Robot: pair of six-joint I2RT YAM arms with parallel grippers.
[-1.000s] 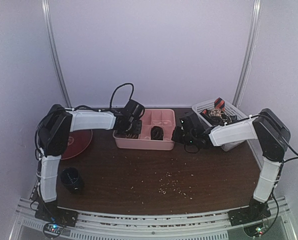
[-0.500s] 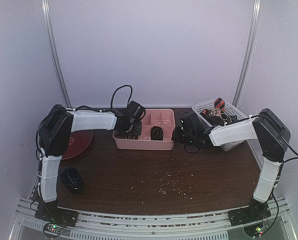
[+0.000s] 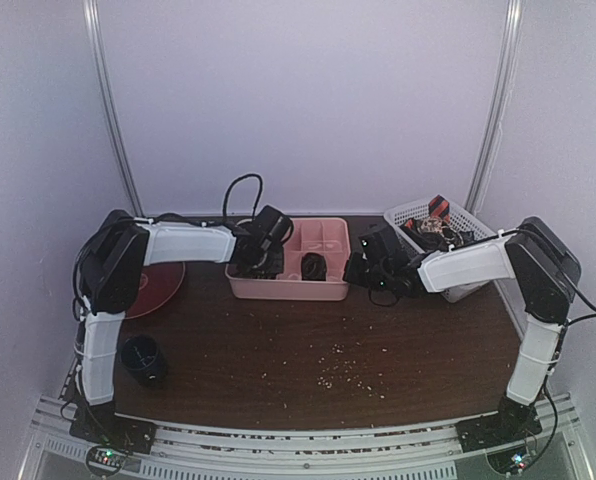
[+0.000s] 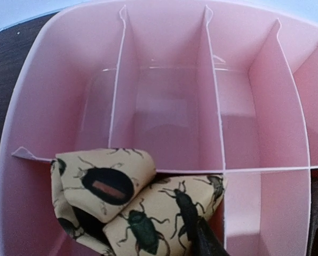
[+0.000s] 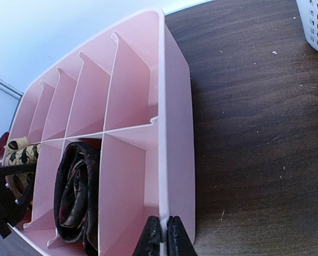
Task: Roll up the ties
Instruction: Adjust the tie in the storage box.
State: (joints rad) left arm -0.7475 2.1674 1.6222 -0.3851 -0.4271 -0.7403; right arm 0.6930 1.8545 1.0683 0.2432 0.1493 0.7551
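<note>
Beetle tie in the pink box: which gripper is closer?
Left. The left gripper is right at the beetle tie, in its compartment; the right gripper pinches the box at the opposite end wall.

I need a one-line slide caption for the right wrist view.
Right gripper clamps the wall of the pink tray; dark rolled tie inside.
</note>
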